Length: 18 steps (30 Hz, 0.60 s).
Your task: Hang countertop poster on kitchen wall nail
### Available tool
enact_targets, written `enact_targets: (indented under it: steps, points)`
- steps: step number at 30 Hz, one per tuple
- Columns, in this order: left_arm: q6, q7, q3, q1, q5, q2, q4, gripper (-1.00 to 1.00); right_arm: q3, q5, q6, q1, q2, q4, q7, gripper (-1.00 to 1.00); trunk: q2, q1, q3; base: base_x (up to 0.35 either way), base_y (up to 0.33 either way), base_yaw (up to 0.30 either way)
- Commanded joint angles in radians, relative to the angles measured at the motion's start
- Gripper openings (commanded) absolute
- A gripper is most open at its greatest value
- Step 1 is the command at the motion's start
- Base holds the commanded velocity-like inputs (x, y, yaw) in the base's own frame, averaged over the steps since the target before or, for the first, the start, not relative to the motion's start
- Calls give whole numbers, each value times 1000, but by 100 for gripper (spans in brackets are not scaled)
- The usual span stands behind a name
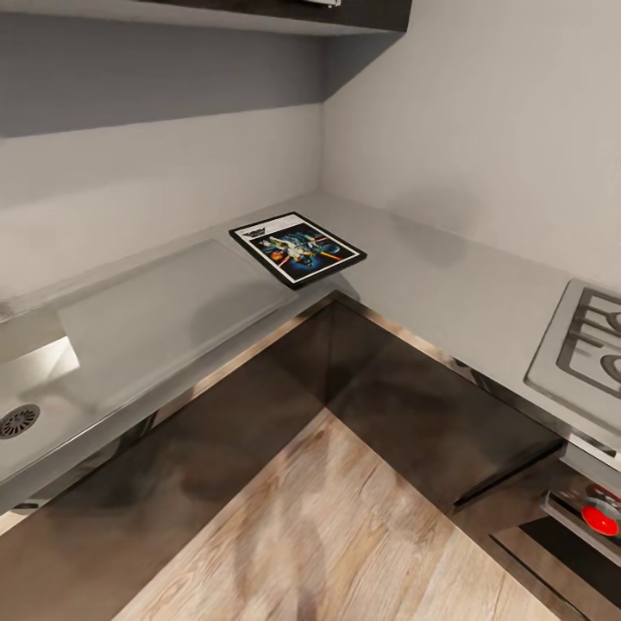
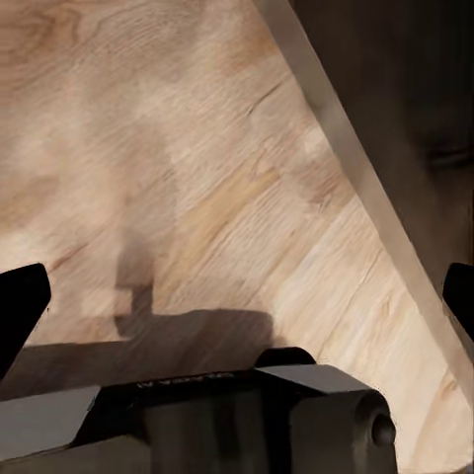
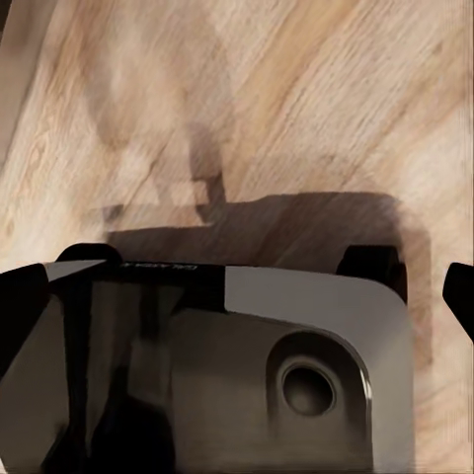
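We see the left gripper [image 2: 237,296] and right gripper [image 3: 237,291] spread wide, seemingly empty, over wooden floor [image 2: 197,148]; the poster [image 1: 297,249] lies flat on the kitchen countertop [image 1: 431,276].

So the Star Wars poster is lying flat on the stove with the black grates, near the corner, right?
Not quite. The poster is lying flat near the corner, but on the light grey kitchen countertop, not on the stove. The stove sits apart from it, further along the counter. The head view shows this.
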State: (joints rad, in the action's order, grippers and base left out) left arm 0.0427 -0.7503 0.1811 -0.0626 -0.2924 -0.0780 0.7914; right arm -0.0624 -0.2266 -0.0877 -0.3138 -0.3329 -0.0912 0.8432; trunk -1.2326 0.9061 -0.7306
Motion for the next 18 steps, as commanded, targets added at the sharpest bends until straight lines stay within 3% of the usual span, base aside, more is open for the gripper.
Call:
enact_targets:
  steps: [1,3,6,10,12,13,16,17,18]
  points:
    - [-22,-3,-1,0,5,0,36,100,-6,4,-7,-1,-1,7,0,100,0,0,-1,0,0,0]
    - [-83,-2,-2,0,17,1,108,100,-6,4,-14,-1,-2,15,-6,100,0,0,-1,0,0,0]
    - [-266,0,-3,0,34,3,351,100,-8,4,-24,-1,-4,24,-37,100,0,0,-1,0,0,0]
    - [-367,1,-10,0,36,7,512,100,-9,4,-26,-1,-7,26,-61,100,0,0,-1,0,0,0]
    - [-492,2,-21,3,36,12,616,100,-9,3,-27,-1,-8,26,-72,100,0,0,-1,0,0,0]
    - [-567,4,-47,31,36,37,658,100,-9,3,-27,-1,-9,27,-76,100,0,0,-1,0,0,0]
    - [-609,4,-75,87,37,89,683,100,-10,3,-27,-1,-10,27,-78,100,0,0,-1,0,0,0]
    - [-630,7,-85,131,39,131,691,100,-10,3,-28,-1,-10,27,-79,100,0,0,-1,0,0,0]
    - [-643,11,-89,154,41,151,694,100,-10,3,-28,-1,-10,27,-79,100,0,0,-1,0,0,0]
